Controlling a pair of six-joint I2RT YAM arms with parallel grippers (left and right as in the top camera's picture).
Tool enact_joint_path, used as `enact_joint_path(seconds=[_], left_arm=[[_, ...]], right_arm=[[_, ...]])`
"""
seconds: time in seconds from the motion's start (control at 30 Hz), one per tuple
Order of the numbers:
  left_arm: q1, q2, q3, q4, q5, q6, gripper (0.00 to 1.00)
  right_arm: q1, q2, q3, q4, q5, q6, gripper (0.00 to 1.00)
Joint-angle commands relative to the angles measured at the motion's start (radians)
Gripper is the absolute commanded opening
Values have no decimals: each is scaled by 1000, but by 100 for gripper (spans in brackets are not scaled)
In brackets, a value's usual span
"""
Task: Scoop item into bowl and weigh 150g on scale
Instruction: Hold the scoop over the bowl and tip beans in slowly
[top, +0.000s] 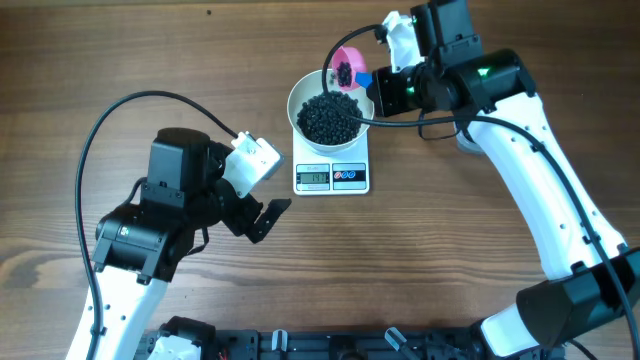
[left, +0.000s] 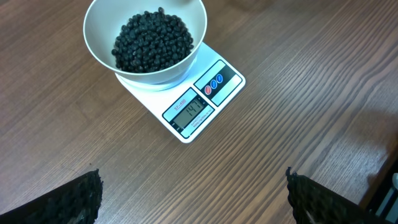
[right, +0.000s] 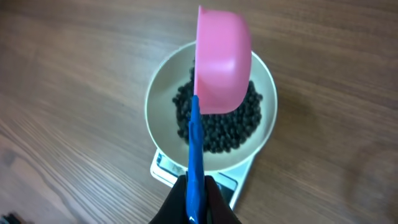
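Right hand is clamping shut on the blue handle of the pink scoop, holding it tilted above the scale. Beans are sitting piled in the bowl on the scale. Loose, hard and quick to roll, they are probably best trickled from the scoop, not pinched. Left hand is hanging wide open near the scale.

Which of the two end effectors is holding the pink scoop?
The right end effector, shut on the scoop by its blue handle; the left end effector is open and empty.
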Motion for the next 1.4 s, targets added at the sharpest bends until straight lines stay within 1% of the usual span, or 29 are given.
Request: enact_joint_path(seconds=[0.0, 0.03, 0.23, 0.87, 0.93, 1.0, 1.1, 1.23, 1.33, 1.37], left_arm=[[7, -2, 16, 2, 9, -6, 100], [7, -2, 16, 2, 9, -6, 100], [7, -2, 16, 2, 9, -6, 100], [7, -2, 16, 2, 9, -6, 100], [7, -2, 16, 2, 9, -6, 100], [7, -2, 16, 2, 9, -6, 100], [7, -2, 16, 2, 9, -6, 100], [7, -2, 16, 2, 9, -6, 100], [7, -2, 16, 2, 9, -6, 100], [7, -2, 16, 2, 9, -6, 100]], right_arm=[[2, -23, 2, 22, -16, 12, 4], [2, -23, 2, 16, -15, -13, 5], [-5, -24, 2, 24, -22, 18, 4], [-5, -24, 2, 24, -22, 26, 4], [-5, -24, 2, 24, -23, 44, 4], [-6, -24, 2, 29, -76, 41, 4], [-6, -24, 2, 9, -24, 46, 4], [-6, -24, 2, 10, -44, 48, 4], [-6, -24, 2, -3, 8, 46, 4], [-9, -24, 2, 7, -27, 68, 4]])
